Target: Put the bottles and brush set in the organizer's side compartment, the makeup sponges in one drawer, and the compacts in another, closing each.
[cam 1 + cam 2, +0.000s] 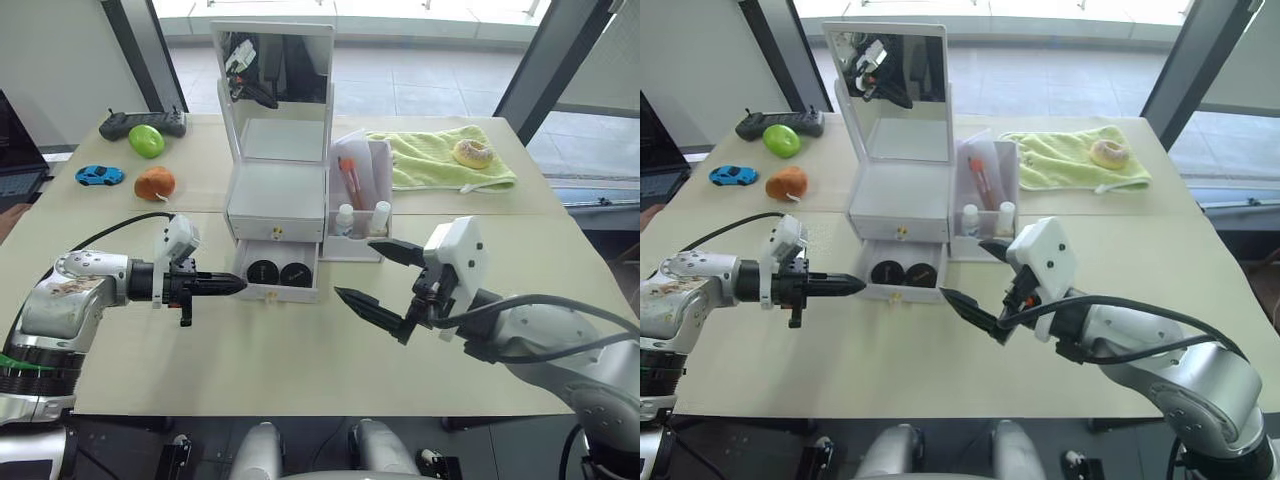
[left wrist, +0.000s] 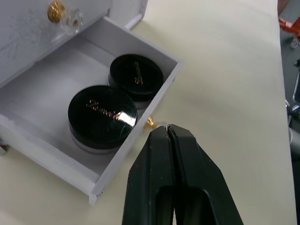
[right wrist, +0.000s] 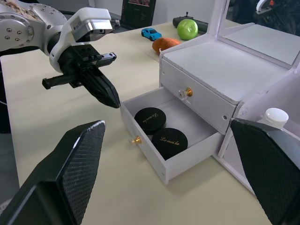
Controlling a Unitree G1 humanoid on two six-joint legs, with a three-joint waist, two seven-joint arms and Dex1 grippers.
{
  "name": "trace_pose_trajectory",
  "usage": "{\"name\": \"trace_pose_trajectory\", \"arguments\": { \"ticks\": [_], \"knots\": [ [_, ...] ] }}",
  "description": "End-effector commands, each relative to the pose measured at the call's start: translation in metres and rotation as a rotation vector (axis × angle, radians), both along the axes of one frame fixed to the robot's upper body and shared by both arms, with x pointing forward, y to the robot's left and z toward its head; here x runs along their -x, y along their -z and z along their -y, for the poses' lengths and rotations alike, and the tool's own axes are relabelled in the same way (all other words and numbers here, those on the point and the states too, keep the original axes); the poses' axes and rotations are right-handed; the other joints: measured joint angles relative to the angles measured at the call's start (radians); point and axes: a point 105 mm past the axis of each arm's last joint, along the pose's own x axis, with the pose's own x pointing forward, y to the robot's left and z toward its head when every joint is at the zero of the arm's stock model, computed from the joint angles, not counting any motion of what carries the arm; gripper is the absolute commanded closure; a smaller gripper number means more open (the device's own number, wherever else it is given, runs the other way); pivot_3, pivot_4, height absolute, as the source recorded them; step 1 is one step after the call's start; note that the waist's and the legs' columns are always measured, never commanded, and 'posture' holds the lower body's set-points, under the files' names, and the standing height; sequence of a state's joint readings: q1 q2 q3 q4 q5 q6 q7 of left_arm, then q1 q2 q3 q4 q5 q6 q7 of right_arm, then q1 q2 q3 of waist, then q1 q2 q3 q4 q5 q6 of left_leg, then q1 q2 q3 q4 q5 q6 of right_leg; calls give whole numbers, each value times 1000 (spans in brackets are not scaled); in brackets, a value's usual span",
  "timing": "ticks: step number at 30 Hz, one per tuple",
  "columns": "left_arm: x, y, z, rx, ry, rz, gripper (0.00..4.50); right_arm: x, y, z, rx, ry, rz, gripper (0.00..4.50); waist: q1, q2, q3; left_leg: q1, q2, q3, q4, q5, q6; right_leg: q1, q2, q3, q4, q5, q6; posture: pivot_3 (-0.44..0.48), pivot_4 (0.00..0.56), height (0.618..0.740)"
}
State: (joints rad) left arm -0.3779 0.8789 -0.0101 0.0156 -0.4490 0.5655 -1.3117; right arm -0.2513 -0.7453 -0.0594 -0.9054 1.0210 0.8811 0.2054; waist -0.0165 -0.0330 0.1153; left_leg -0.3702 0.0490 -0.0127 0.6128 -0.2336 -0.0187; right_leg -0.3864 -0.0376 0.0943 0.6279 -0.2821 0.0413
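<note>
Two black compacts (image 1: 279,272) lie side by side in the organizer's (image 1: 277,205) pulled-out lower drawer (image 1: 275,292), near the tabletop's (image 1: 300,370) middle. My left pincer (image 1: 236,285), clenched, points at the drawer's gold knob (image 2: 150,122). My right pincer (image 1: 377,275) hangs released nearby.

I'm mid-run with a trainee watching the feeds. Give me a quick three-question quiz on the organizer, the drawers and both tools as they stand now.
1. True or false: the lower drawer is open and holds two black compacts.
2. Which tool has its fingers pressed together, right at the lower drawer's gold knob?
A. left tool
B. right tool
3. Fill in: the upper drawer is ____.

Key
1. True.
2. A; the right tool is spread wide, holding nothing.
3. Shut; its front sits flush.
</note>
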Motion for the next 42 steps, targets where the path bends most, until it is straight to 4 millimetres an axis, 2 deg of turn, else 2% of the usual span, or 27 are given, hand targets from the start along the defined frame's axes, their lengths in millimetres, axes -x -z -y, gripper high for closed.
{"name": "trace_pose_trajectory", "arguments": {
  "ticks": [1, 3, 18, 24, 31, 42],
  "knots": [
    [-5, 5, 3, -50, 8, 69, 4453, -2, -10, 8, -5, 20, 52, 0, 0, 0, 0, 0, 0, 0, 0, 0, 0, 0, 0, 0, 0, 0, -1, 0, 150, 740],
    [-10, 9, 8, -55, -7, 88, 4453, -2, -10, 8, -3, 18, 52, 0, 0, 0, 0, 0, 0, 0, 0, 0, 0, 0, 0, 0, 0, 3, -6, 0, 150, 740],
    [-67, 13, 31, -26, -203, 251, 4453, 0, -10, 6, -1, 16, 54, 0, -1, 0, 0, -1, 0, -1, 1, 0, 0, 0, 1, 0, 1, 3, -5, 0, 150, 740],
    [-85, 14, 30, -34, -291, 301, 4453, 1, -11, 4, -5, 14, 55, 0, 0, -1, 0, -1, 0, -1, 1, 0, 0, 0, 1, 0, 1, 3, -4, 0, 150, 740],
    [-85, 18, 38, -23, -286, 300, 4453, 2, -11, 4, -4, 17, 52, 0, -1, -1, 0, -1, 0, -1, 1, 0, 0, 0, 1, 0, 1, 3, -4, 0, 150, 740],
    [-90, 18, 38, -17, -303, 303, 4453, 3, -9, 7, -5, 31, 42, 0, -1, -1, 0, -1, 0, -1, 1, 0, 0, 0, 1, 0, 1, 3, -4, 0, 150, 740]
  ]
}}
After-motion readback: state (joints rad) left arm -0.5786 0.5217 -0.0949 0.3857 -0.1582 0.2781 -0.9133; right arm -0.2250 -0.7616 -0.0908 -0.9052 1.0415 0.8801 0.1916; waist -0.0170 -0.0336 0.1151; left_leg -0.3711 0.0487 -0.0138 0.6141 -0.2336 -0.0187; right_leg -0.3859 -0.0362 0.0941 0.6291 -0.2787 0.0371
